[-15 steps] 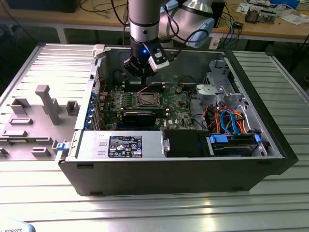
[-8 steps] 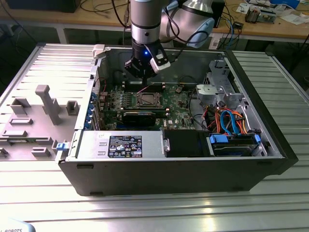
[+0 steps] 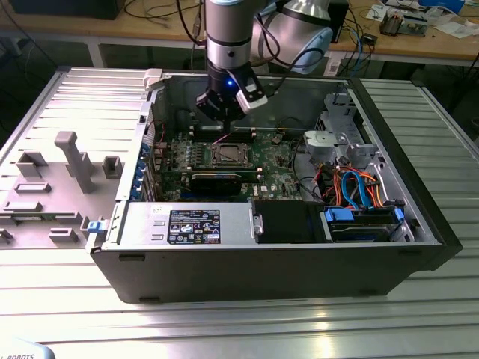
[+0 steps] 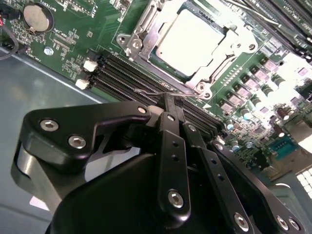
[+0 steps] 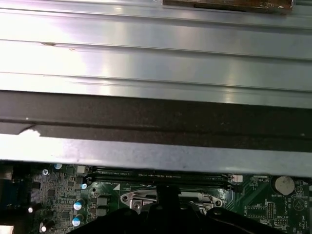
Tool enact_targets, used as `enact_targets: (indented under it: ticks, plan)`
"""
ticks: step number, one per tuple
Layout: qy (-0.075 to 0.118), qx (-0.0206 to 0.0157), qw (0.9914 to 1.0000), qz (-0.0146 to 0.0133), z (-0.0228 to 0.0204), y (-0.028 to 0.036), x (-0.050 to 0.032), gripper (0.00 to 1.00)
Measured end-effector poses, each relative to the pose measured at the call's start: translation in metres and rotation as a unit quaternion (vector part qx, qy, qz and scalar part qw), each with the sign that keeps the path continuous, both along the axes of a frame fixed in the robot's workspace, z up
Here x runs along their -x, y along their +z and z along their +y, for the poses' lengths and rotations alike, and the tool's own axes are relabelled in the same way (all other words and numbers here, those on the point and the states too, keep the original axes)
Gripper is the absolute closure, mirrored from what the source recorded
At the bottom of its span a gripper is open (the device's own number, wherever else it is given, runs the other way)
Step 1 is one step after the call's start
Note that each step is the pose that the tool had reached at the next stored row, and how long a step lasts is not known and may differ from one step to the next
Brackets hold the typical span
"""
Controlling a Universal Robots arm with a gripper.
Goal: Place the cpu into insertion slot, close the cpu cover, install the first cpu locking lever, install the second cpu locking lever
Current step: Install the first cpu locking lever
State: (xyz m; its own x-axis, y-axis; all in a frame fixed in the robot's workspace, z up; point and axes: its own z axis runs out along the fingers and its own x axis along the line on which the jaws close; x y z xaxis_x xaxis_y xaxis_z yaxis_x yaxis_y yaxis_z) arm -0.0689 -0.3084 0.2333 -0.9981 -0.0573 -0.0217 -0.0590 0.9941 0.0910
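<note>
Cpu cover (image 5: 168, 199) part hidden behind gripper (image 5: 168, 192); lever state unclear.

We saw a black sticker (image 3: 193, 226) with small white print on the grey metal box (image 3: 142, 224) at the front of the computer case (image 3: 262, 277). A little white sticker (image 3: 159, 212) sat just beside it. Grey letters stood on a white thing (image 3: 19, 351) in the bottom corner on the exterior view's left, cut off by the edge. In the second wrist view, tiny white print dotted the green board (image 4: 73, 53) and the round battery (image 4: 38, 17). We could not read any of it but the grey letters, which say "ROBOTS".
</note>
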Motion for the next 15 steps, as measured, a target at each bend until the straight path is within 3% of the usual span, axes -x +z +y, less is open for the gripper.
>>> enact_targets:
  ticks: [15]
  plan:
    - [0.000, 0.0010, 1.00000, -0.0001, 0.0024, -0.0076, -0.0150, 0.89]
